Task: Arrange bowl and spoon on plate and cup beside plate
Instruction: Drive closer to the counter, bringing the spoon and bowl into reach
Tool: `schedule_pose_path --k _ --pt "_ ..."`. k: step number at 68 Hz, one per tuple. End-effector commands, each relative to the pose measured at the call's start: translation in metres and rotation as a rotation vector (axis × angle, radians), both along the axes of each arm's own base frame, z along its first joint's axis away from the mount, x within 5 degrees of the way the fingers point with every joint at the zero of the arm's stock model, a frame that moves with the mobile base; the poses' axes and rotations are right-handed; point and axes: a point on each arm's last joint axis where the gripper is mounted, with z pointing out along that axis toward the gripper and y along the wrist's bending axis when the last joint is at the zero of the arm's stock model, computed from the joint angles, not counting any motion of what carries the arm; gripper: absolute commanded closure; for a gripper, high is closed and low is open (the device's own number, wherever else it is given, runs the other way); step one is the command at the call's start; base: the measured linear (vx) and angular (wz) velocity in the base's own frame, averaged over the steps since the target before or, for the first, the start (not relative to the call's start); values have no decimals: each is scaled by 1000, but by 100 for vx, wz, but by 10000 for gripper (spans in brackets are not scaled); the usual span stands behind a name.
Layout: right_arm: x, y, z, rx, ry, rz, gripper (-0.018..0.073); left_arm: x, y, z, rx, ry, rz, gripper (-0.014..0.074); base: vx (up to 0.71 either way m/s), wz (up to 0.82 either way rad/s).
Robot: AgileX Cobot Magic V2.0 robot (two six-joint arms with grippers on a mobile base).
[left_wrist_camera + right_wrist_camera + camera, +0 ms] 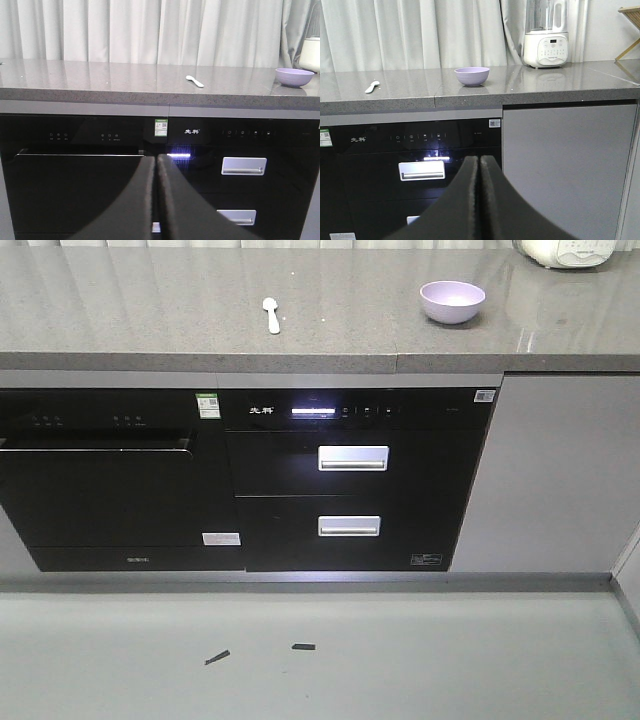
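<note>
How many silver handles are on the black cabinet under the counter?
2. The upper handle sits below the lit display; the lower handle is directly under it. No others show.

The counter (150, 310) is showing as speckled grey stone, polished smooth and throwing back soft reflections, while the bowl (452, 300) is looking like smooth lavender plastic with a faint sheen and the spoon (271, 314) like pale plastic. The black appliance fronts (110, 490) are gleaming like glossy glass, their drawer handles (353, 457) are shining as brushed metal, and the grey cabinet door (565, 165) is reading as matt. The curtain (125, 30) is hanging as soft cloth, the blender base (546, 50) is glinting as glossy white plastic, and the left end effector (156, 159) and right end effector (479, 160) are appearing matt black.
</note>
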Motion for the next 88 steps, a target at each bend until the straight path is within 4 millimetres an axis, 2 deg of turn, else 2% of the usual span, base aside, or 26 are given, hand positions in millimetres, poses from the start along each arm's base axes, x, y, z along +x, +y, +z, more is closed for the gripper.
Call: schedule_pose_path --k 1,88 --pt "0 1 2 -13 -65 3 564 0 0 -3 -10 -57 3 602 8 -1" --pt "0 1 2 -13 -65 3 564 0 0 -3 -10 -57 3 602 6 0"
